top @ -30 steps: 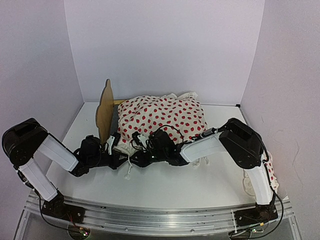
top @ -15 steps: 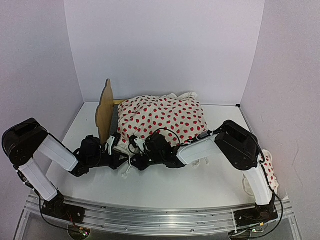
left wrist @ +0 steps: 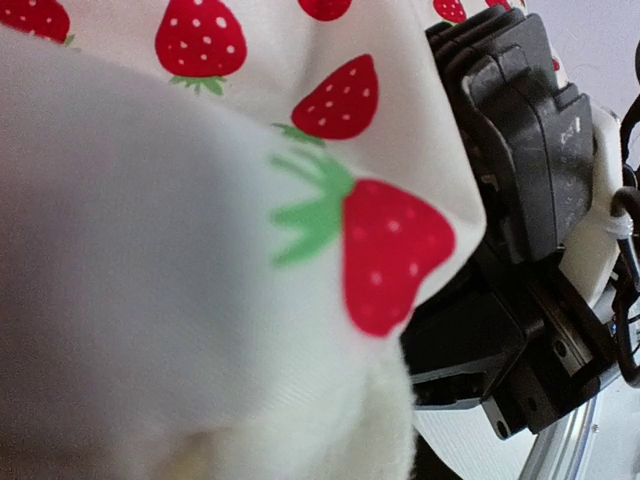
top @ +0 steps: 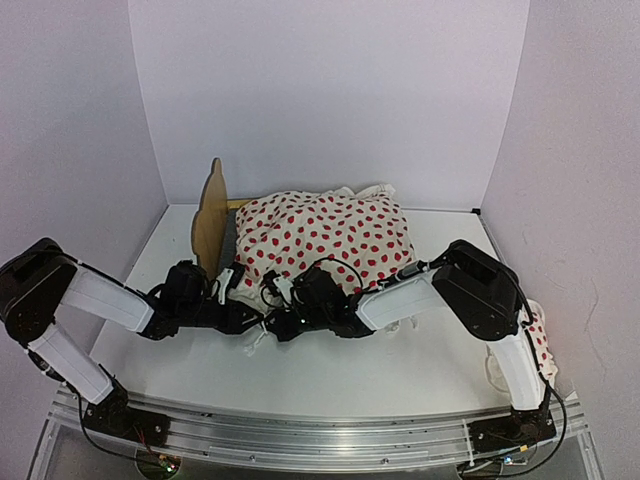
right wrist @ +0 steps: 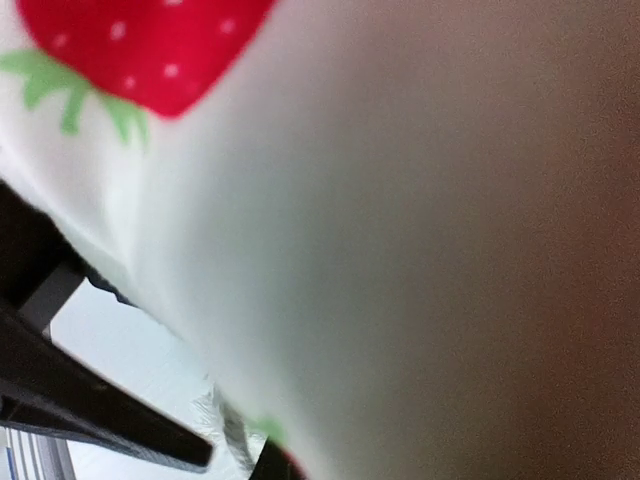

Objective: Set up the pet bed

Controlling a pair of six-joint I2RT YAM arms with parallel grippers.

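**White table, white walls, and a bed frame buried under strawberries**

White table [top: 350, 375] in a plain white booth. Both claws meet at the near-left corner of the strawberry duvet [top: 325, 232].

Right gripper [top: 278, 320] is clamped fully closed. Cloth smothers its lens, so my guess is it's pinching the duvet hem, but I can't see the fingertips. Left gripper [top: 252, 322] sits just beside it, nose to nose. Fabric covers its camera too, so I honestly cannot tell how wide it stands, but it isn't holding anything.

The pet bed [top: 210, 215] lies just beyond the claws, away from the bases, mostly hidden under the duvet. Only the upright headboard pokes out, beyond and left of the left claw. Its long axis runs from there off to the right, past the right claw. The left arm is nearer the headboard, so I'd have the right one drag the duvet rightward along the frame.
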